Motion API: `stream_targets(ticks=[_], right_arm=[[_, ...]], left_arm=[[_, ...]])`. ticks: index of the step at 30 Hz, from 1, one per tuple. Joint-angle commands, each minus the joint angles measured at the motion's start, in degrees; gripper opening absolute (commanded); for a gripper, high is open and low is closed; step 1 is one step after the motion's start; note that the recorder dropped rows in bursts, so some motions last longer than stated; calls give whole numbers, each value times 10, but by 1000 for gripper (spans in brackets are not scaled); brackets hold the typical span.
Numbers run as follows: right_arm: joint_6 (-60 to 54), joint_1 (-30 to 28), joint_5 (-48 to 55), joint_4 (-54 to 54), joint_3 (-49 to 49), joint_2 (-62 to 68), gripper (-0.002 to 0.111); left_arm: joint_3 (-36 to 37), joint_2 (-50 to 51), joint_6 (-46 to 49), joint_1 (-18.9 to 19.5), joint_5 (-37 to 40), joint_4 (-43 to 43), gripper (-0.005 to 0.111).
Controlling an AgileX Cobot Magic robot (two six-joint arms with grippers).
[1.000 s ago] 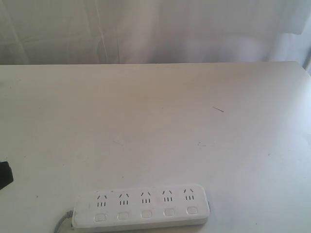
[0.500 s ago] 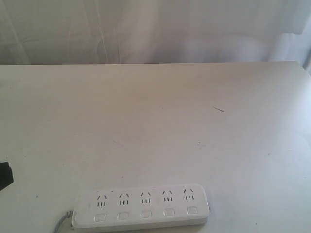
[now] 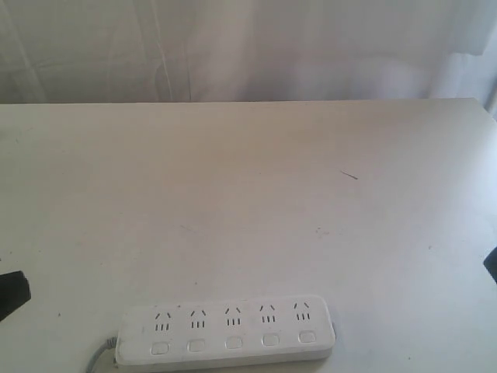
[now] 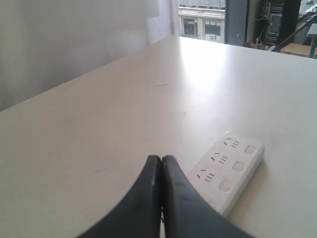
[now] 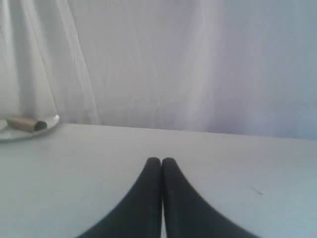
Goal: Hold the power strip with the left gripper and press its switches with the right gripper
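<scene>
The white power strip lies flat near the front edge of the table, its row of switches along the near side and its grey cord leaving at the left end. In the left wrist view part of the power strip shows with three switches. My left gripper is shut and empty; only a black bit of the left gripper shows at the exterior view's left edge. My right gripper is shut and empty over bare table, and a black corner of the right gripper shows at the right edge.
The pale table stretches wide behind the strip, with a white curtain along its far edge. A small plate carrying a brown cylinder sits at the table's far side in the right wrist view.
The left gripper's black tip has slid lower and a little further in at the left edge. The right gripper has just come into view at the right edge. The power strip has not moved.
</scene>
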Motion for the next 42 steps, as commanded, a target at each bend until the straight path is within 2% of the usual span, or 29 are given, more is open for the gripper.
stream_targets(ticks=[1,9,12,26,30,33,35,42], right_arm=[[-14,-3,-6,-138,3,-3,0],[29,-3,0,-141,3,-3,0],[33,-3,-14,-216,3,5,0],[33,-3,-19,-211,3,5,0],[33,-3,-19,-211,3,5,0],[33,-3,-21,-211,3,5,0],[33,-3,-22,-211,3,5,0],[33,-3,-24,-211,3,5,0]], left_arm=[[38,-3,0,1,-48,-11,0],[49,-3,0,1,-48,-11,0],[49,-3,0,1,-45,-11,0],[50,-3,7,1,-34,-11,0],[72,-10,-2,5,-51,-11,0],[104,-10,-20,51,-64,-11,0],[107,-10,-47,99,-68,-11,0],[107,-25,-69,232,-15,0,0]])
